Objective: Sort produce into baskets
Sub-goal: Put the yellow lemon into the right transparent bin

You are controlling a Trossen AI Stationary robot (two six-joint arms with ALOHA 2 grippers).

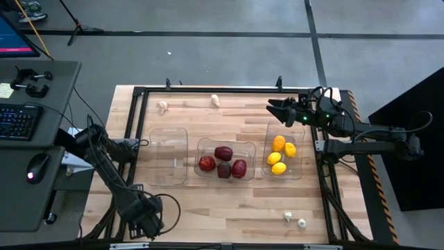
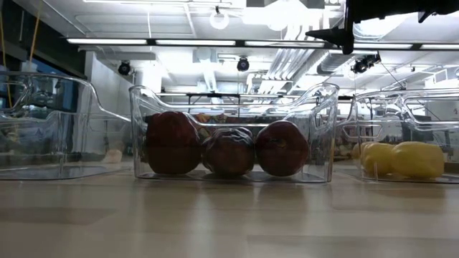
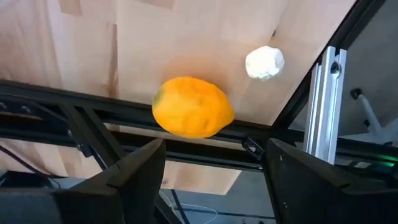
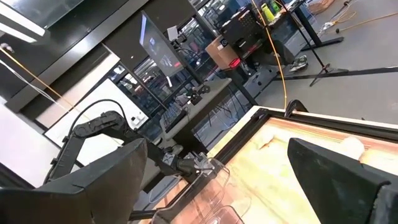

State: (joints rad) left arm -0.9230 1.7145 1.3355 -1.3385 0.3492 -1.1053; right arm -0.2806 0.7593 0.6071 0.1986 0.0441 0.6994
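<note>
Three clear baskets stand in a row mid-table. The left basket [image 1: 168, 156] is empty, the middle one [image 1: 224, 147] holds dark red produce [image 1: 223, 161], and the right one [image 1: 284, 167] holds yellow and orange lemons [image 1: 281, 154]. My left gripper [image 1: 142, 217] is at the table's near left edge, open. In the left wrist view its fingers [image 3: 140, 177] stand apart on this side of an orange lemon [image 3: 193, 107], without touching it. A white garlic [image 3: 265, 63] lies beside the lemon. My right gripper [image 1: 272, 106] hovers open and empty above the far side of the table, beyond the right basket.
Loose garlic pieces lie at the far left [image 1: 161, 106], the far middle [image 1: 216, 99] and the near right [image 1: 294, 219]. A black frame rail [image 3: 74, 106] runs along the table's edge under the lemon. A desk with a keyboard [image 1: 17, 119] stands left of the table.
</note>
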